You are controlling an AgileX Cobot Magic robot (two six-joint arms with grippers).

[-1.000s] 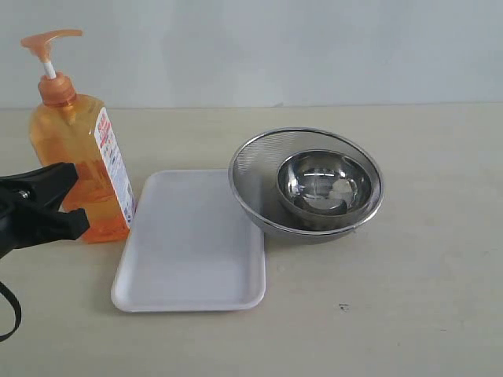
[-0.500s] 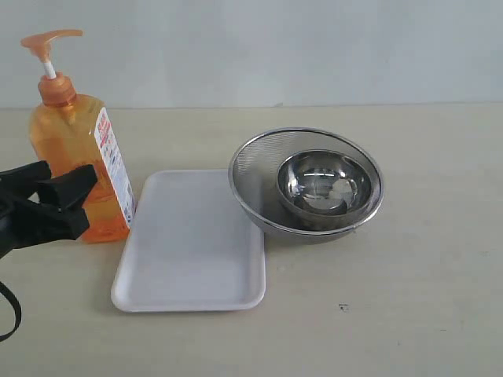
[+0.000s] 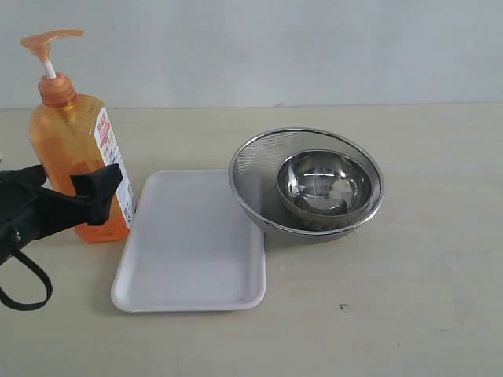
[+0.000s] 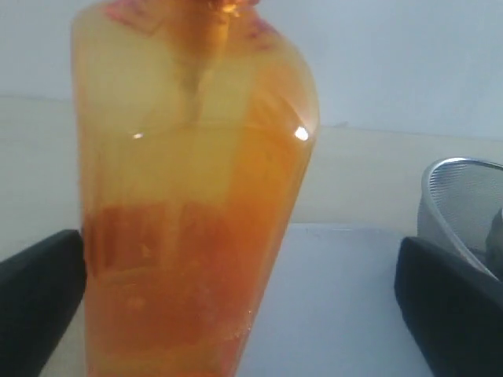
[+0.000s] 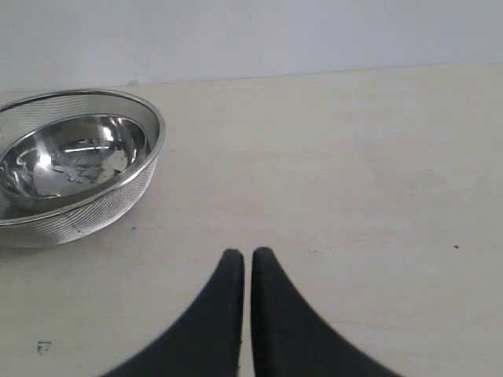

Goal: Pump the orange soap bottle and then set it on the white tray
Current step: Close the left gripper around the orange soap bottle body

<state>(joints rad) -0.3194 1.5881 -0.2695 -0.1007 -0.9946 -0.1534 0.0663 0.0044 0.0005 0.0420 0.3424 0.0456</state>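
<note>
The orange soap bottle (image 3: 77,157) stands upright on the table at the far left, beside the white tray (image 3: 192,243), its pump head (image 3: 49,38) raised. My left gripper (image 3: 72,181) is open and straddles the bottle's lower body, with one black finger (image 3: 98,187) in front of the label side. In the left wrist view the bottle (image 4: 189,196) fills the space near one finger (image 4: 39,290), while the other finger (image 4: 452,310) stands well apart from it, over the tray (image 4: 346,314). My right gripper (image 5: 247,258) is shut and holds nothing, high over bare table.
A steel mesh strainer (image 3: 251,169) with a smaller steel bowl (image 3: 324,184) inside it stands to the right of the tray, touching its far right corner. The right wrist view shows the same strainer (image 5: 118,192) off to one side.
My left gripper has moved rightward so that its fingers now lie on both sides of the bottle's lower body. The bottle, tray and bowls have not moved.
</note>
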